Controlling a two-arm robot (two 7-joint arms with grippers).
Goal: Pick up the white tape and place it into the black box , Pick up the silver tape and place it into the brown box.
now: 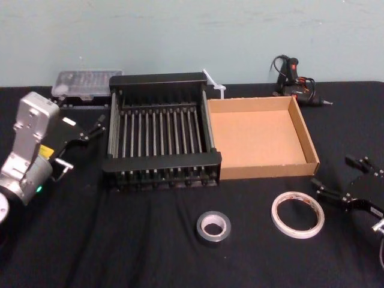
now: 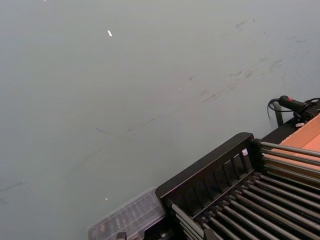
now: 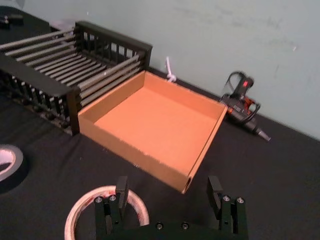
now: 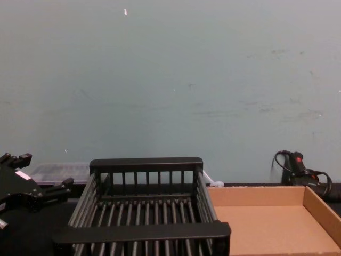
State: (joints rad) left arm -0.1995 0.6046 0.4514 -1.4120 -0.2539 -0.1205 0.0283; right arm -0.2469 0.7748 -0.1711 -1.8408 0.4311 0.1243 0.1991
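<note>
A black cloth-covered table (image 1: 150, 252) carries everything, with a pale blue-green wall (image 4: 170, 80) behind it. The black box (image 1: 161, 135), a slatted crate with thick flat rims, sits at the middle of the table, and the brown box (image 1: 261, 139) stands just beside it on the robot's right, their side walls touching or nearly so; both are unfilled. The left arm (image 1: 27, 150) rises at the table's left edge, its silver-grey wrist bent so the left gripper (image 1: 84, 141) points toward the crate's left wall, raised off the cloth and level with that wall; its black fingers are spread apart with nothing between them, and from the chest view the same gripper (image 4: 40, 184) hangs beside the crate's left rim. The right gripper (image 1: 342, 180) is low over the cloth at the table's right edge, in front of the cardboard tray's near right corner, angled toward that corner; its fingers stand wide, gripping nothing, and the right wrist view shows them (image 3: 172, 192) open with the tape ring just off one finger. A clear plastic case (image 1: 81, 83) lies behind the crate's left corner, and a black glue gun (image 1: 297, 81) with a cord lies behind the tray. The white tape (image 1: 297, 214) lies flat on the cloth in front of the tray, near the right gripper. The silver tape (image 1: 213, 226) lies flat to its left, in front of the crate's near right corner, apart from both grippers.
</note>
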